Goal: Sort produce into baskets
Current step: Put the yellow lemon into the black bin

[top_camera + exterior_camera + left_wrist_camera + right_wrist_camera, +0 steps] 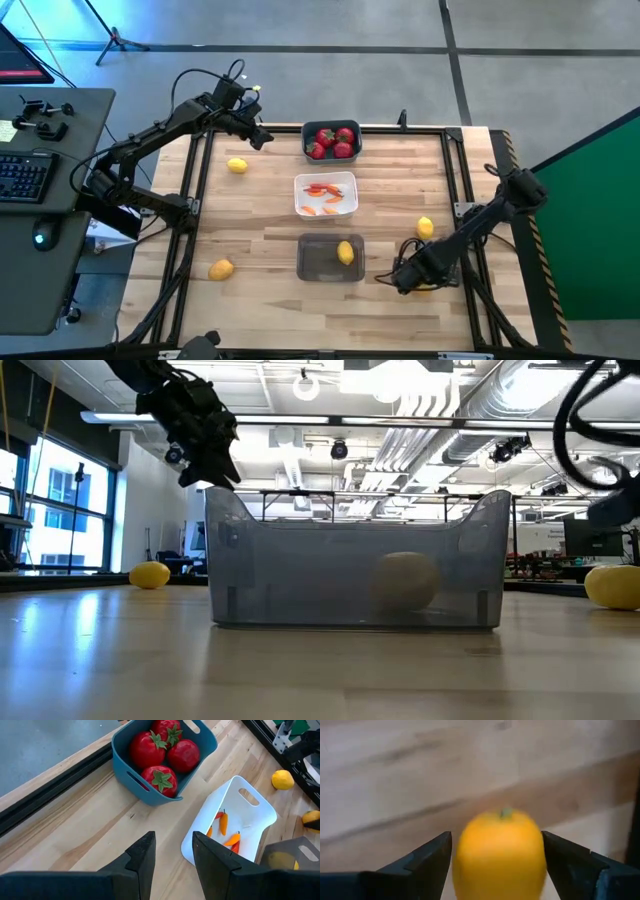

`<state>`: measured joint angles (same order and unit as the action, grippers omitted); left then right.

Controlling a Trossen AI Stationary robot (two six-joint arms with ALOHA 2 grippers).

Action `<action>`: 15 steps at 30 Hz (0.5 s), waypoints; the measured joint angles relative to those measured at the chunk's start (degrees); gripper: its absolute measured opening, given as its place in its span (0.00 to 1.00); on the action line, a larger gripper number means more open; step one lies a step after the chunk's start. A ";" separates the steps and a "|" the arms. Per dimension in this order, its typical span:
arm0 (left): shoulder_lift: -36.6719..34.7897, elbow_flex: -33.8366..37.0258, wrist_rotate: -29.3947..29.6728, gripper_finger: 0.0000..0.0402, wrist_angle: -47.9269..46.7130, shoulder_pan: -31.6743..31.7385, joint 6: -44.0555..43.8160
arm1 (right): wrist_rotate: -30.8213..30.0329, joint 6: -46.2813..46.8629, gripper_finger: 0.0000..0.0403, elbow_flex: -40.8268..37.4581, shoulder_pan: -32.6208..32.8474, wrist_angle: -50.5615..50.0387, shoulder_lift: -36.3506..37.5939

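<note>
Three baskets stand in a row down the table's middle. The blue-grey one (332, 140) holds strawberries (162, 755), the white one (326, 195) holds small peppers (227, 832), and the translucent grey one (331, 258) holds a lemon (345, 252). My right gripper (420, 283) points down at the near right, open, its fingers on either side of a lemon (500, 855) that lies on the table. My left gripper (258, 135) hangs open and empty (174, 860) above the far left, beside the blue-grey basket. My right gripper comes from above, pointing down, with one finger (427, 860) close to each side of the lemon (465, 855). Whether the fingers touch it I cannot tell. The lemon rests on the table.
Loose lemons lie at the far left (237, 165), the near left (221, 269) and the right (425, 228). A black frame (455, 150) borders the table. A desk with a keyboard (25, 175) stands off its left side.
</note>
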<state>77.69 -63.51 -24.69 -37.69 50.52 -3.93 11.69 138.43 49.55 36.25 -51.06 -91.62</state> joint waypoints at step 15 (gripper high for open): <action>0.00 0.00 -0.20 0.28 -0.27 0.68 2.54 | -7.87 -15.11 0.42 4.99 -1.91 1.84 0.41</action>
<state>77.69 -63.51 -24.89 -37.96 51.20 -1.39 3.82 123.31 54.54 34.33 -49.22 -91.21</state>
